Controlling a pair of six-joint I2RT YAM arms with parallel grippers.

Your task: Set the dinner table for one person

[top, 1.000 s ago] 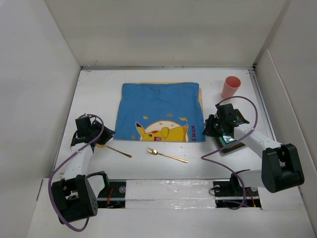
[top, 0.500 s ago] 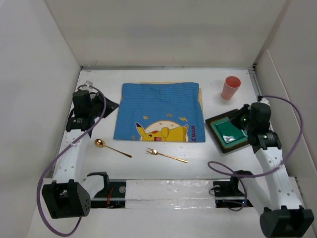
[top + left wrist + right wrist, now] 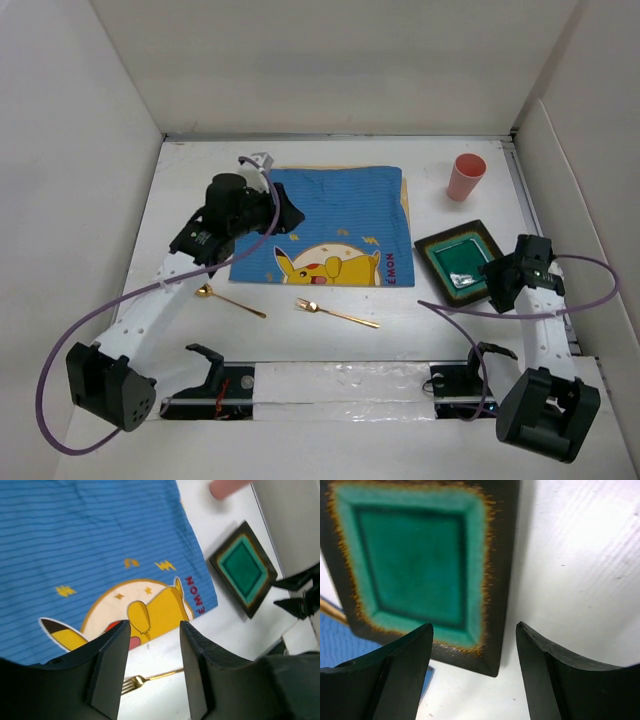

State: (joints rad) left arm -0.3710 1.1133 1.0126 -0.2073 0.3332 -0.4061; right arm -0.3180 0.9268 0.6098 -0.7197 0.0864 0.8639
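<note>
Surface: dinner table (image 3: 330, 345), matte white, flat, fills the floor of a white-walled enclosure and carries every item in view.

Near edge: both arm bases, w/ a taped strip between them.

Just past that, near-centre: gold fork (image 3: 337, 313), lying flat. Gold spoon (image 3: 228, 300) lies to its L, nearer the L edge. The two are apart, and neither touches the mat.

R side, mid-depth: R gripper (image 3: 497, 280) sits low by the near-R edge of the green plate (image 3: 455, 258). Jaws are spread w/ nothing between them (wrist view: plate's dark rim and bare table under the gap (image 3: 474, 627)). Contact w/ the plate: can't tell.

Centre, toward the far edge: blue cartoon-print mat (image 3: 330, 215), flat, slightly skewed to the table edges. L gripper (image 3: 285, 215) is over the mat's L part, jaws apart and holding nothing (image 3: 154, 630).

Far-R corner: pink cup (image 3: 466, 176), upright, well apart from the mat.

Room: plain white back wall (image 3: 340, 70) and side panels. Lighting is even.
</note>
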